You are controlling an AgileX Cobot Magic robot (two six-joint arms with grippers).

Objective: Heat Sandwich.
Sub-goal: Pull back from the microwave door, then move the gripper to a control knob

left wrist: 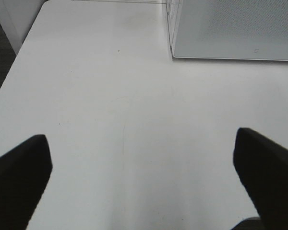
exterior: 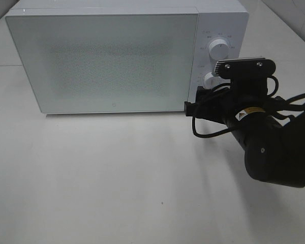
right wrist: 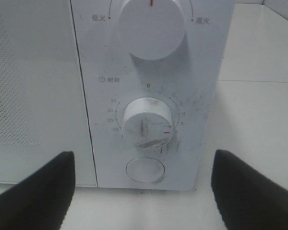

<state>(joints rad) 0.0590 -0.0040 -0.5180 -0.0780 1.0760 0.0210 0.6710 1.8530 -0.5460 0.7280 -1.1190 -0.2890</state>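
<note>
Facing the timer dial (right wrist: 148, 123) on the microwave (exterior: 107, 61), which stands shut at the table's (exterior: 117, 178) far edge, the right end effector (right wrist: 143, 191) hangs released, fingers spread wide. The left end effector (left wrist: 141, 182) is likewise released above the table, toward its left edge. The sandwich shows in no view, so its place cannot be told.

A white microwave (exterior: 107, 56) stands on the pale bench (exterior: 117, 188), its frosted door (exterior: 101, 61) shut. On the panel right of the door, an upper knob (right wrist: 152, 28) with a red mark sits above a scuffed timer dial (right wrist: 148, 123). A round button (right wrist: 145, 169) lies just below the dial.
</note>
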